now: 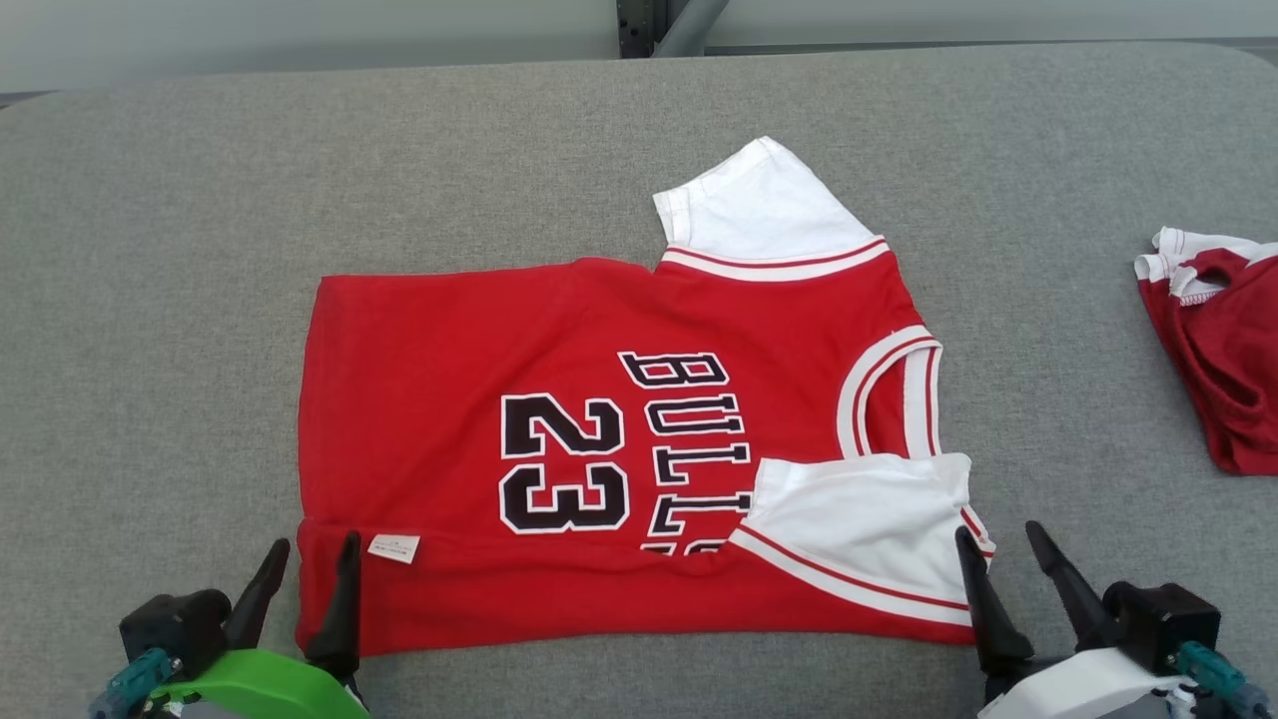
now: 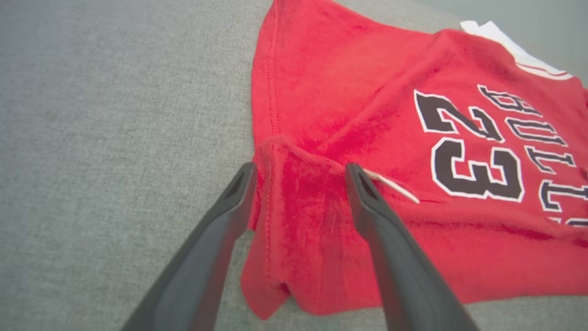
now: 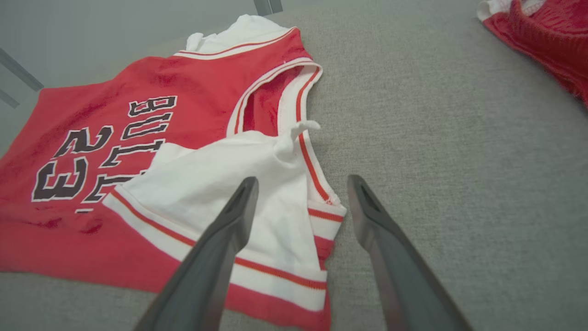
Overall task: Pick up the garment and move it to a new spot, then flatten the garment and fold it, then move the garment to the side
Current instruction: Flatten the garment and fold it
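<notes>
Garment (image 1: 559, 330): a red basketball top with white sleeves, spread out in the middle of a grey, cloth-covered worktop (image 1: 150, 250), straight ahead of the robot.

The left gripper (image 1: 315, 544) sits at the garment's near left corner. Its two dark fingers are wide apart and clamp nothing. In the left wrist view the left gripper (image 2: 299, 168) straddles a raised fold of red cloth, with one finger at the cloth's edge and the other over the red. Whether the fingers touch the cloth cannot be told.

The right gripper (image 1: 996, 531) sits at the near right corner, also spread wide and holding nothing. In the right wrist view the right gripper (image 3: 302, 179) has one finger over white sleeve cloth and the other over bare worktop just beside the garment.

A strip along the garment's near side is folded over onto the body. A small white label (image 1: 393, 548) lies on that strip, just beside the left gripper. The near sleeve (image 1: 859, 519) is folded onto the red body and covers the end of the black lettering. The number 23 (image 1: 564, 464) reads sideways. The trimmed neck opening (image 1: 889, 389) faces the robot's right. The far sleeve (image 1: 759, 210) sticks out on the far side.

Well apart, at the right edge of the worktop, lies a crumpled red and white second piece of clothing (image 1: 1223, 389).
</notes>
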